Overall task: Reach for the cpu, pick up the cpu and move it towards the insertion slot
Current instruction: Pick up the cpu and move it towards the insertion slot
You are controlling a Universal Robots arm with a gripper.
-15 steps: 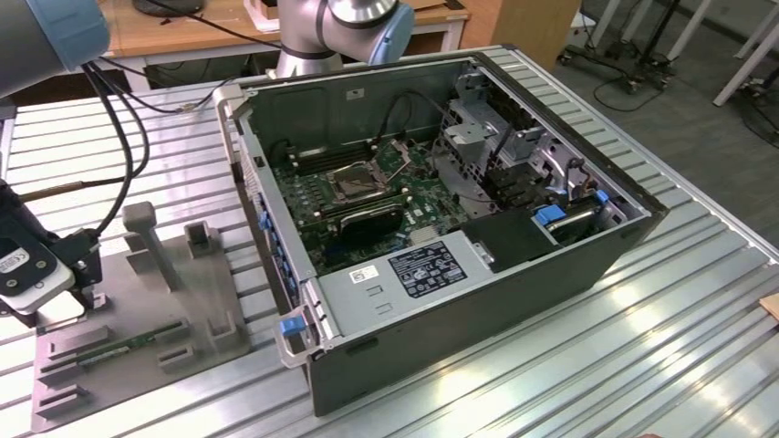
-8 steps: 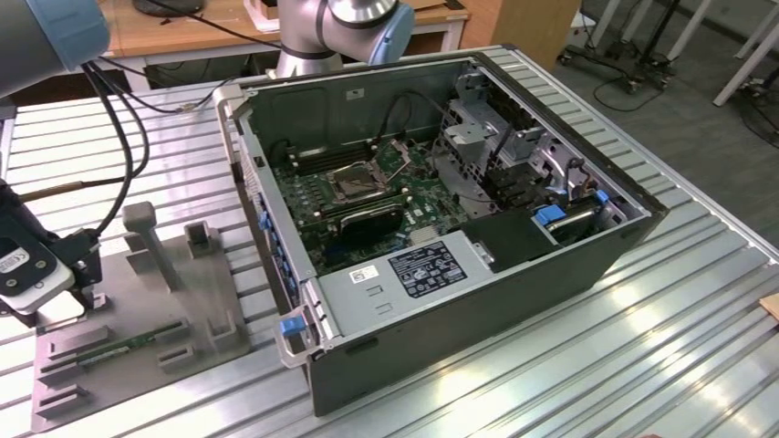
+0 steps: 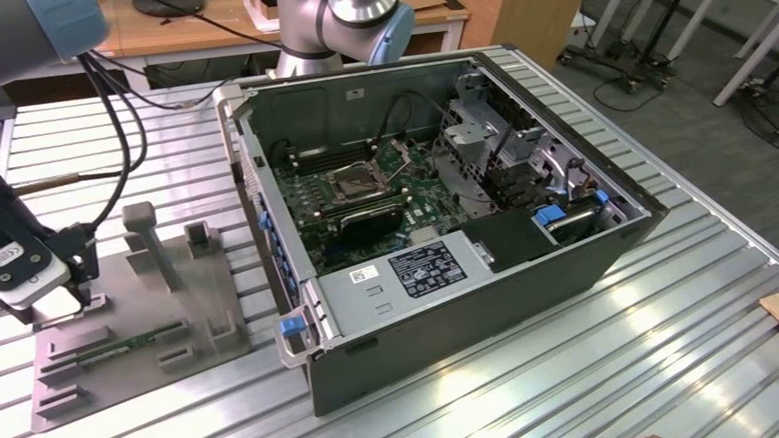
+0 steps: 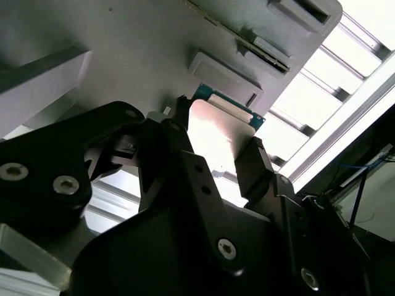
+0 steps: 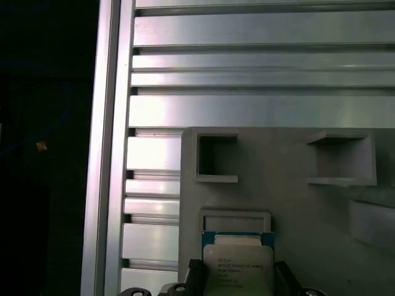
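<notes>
The cpu [image 4: 217, 140], a thin square chip with a silvery-white face and a green-blue rim, sits between my gripper's [image 4: 219, 129] two black fingers, which press on its opposite edges. In the first wrist view the cpu [image 5: 238, 262] lies just off a shallow square recess [image 5: 235, 219] of the grey fixture plate [image 5: 290, 203], with my gripper [image 5: 239, 276] around it. In the exterior view my gripper [image 3: 67, 306] hangs low over the plate's far-left part. The insertion slot [image 3: 357, 181], a metal-framed socket with a dark centre, sits on the motherboard inside the open computer case [image 3: 487, 301], to the right of my gripper in the exterior view.
A green memory stick [image 3: 128, 345] lies in the grey fixture plate [image 3: 134, 315], which has upright posts [image 3: 140, 233]. Black cables [image 3: 116, 119] hang from the arm. The ribbed metal table [image 3: 681, 347] ends at a side rail [image 5: 102, 154].
</notes>
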